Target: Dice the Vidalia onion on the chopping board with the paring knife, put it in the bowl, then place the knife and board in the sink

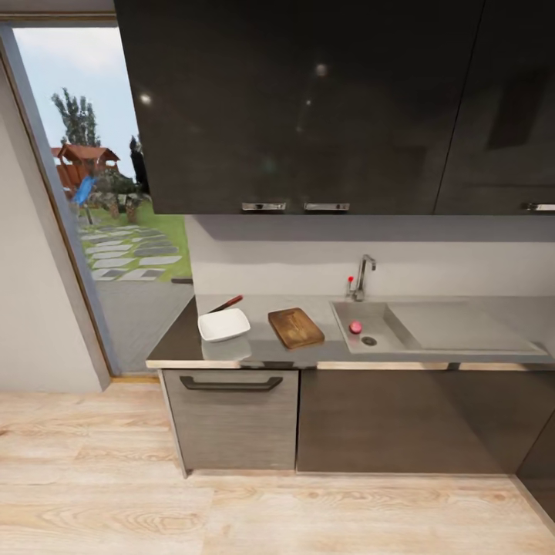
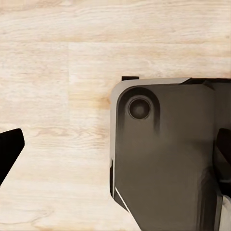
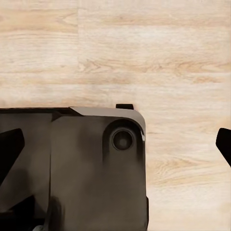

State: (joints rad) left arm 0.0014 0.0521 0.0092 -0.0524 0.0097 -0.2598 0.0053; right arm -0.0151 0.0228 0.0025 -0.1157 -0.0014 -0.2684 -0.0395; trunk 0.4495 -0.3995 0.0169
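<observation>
The Vidalia onion (image 1: 355, 327) lies as a small pink bulb in the sink (image 1: 455, 327), beside the dark drain. Left of the basin, the brown chopping board (image 1: 295, 327) rests on the grey countertop (image 1: 181, 339). Further left stands the white bowl (image 1: 223, 324), and the paring knife (image 1: 227, 304) with its red handle lies just behind it. In the wrist views, my left gripper (image 2: 115, 151) and right gripper (image 3: 115, 147) hang open over the floor, holding nothing. Their dark fingertips (image 2: 9, 149) (image 3: 224, 144) sit at the frame edges.
A chrome faucet (image 1: 362, 276) with a tiny red knob (image 1: 350, 280) stands behind the basin. Dark wall cabinets (image 1: 308, 108) hang above the counter, and a handled drawer front (image 1: 231, 416) sits below it. A glass door (image 1: 100, 193) is at left. My dark base (image 2: 163, 159) rests on the wood floor (image 1: 277, 509).
</observation>
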